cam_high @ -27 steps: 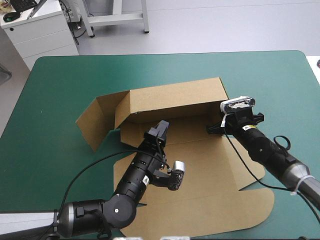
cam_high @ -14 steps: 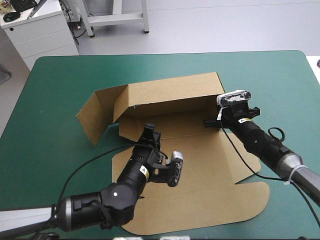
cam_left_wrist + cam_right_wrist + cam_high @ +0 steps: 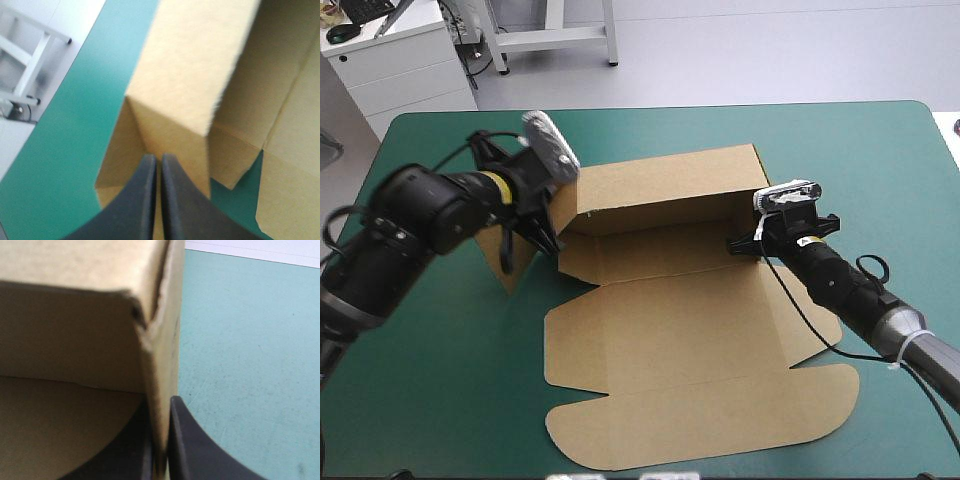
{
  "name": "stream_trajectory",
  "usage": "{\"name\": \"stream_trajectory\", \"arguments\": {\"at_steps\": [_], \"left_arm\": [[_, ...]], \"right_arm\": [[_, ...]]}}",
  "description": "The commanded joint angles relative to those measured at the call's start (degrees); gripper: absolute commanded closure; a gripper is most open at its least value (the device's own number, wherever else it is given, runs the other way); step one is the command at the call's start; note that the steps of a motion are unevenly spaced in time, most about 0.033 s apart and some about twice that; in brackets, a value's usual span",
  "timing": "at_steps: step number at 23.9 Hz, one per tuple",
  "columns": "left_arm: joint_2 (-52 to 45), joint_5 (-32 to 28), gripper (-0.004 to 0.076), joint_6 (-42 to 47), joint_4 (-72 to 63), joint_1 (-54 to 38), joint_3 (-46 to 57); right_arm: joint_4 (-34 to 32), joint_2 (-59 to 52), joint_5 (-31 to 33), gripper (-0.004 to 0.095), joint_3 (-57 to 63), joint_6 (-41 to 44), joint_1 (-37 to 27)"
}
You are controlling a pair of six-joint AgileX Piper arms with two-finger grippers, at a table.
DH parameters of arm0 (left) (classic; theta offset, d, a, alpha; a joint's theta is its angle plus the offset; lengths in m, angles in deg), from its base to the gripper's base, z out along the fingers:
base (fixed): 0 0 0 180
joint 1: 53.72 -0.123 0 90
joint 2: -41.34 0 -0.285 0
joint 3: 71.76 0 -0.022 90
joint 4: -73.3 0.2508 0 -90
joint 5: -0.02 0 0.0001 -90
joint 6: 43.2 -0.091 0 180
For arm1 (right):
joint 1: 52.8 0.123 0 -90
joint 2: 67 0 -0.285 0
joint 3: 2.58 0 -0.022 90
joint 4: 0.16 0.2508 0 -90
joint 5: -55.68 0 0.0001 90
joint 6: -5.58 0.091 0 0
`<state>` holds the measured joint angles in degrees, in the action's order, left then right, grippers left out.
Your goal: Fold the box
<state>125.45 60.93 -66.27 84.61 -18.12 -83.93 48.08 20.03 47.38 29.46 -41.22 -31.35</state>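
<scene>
Two arms are at the box lying mid-table: left gripper above its raised left flap, right gripper at the far wall's right end. Left wrist: fingers all but closed above the flap's fold, holding nothing visible. Right wrist: fingers pinch the wall's end between them.

Nothing can be read anywhere. The box is plain brown board. A small yellow-and-white sticker sits on the right arm (its print too small to read), and the yellow band on the left arm is equally unreadable.
</scene>
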Motion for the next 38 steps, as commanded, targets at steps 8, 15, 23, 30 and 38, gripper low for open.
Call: {"name": "stream_trajectory", "arguments": {"at_steps": [8,15,23,30,38], "left_arm": [[-1.40,-3.90,0.0710,0.04,-42.01,-46.80,2.13],[-1.40,-9.67,0.0710,0.39,-59.30,-65.80,20.87],[-1.40,-16.85,0.0710,0.11,-60.20,-65.93,32.35],[-1.40,-17.33,0.0711,0.11,-60.28,-65.93,32.35],[-1.40,-17.10,0.0711,0.18,-60.49,-65.83,32.35]], "right_arm": [[0.21,-1.76,-2.92,0.0917,-2.23,0.02,-0.12],[-0.06,-1.29,-0.80,0.0917,-2.23,0.11,-0.12],[-1.46,-1.29,21.30,0.0903,-13.30,6.95,-6.15],[-33.58,-1.29,43.67,0.0904,-28.38,44.96,-8.63],[-37.48,1.36,64.93,0.0905,-39.16,48.37,-8.63]]}}
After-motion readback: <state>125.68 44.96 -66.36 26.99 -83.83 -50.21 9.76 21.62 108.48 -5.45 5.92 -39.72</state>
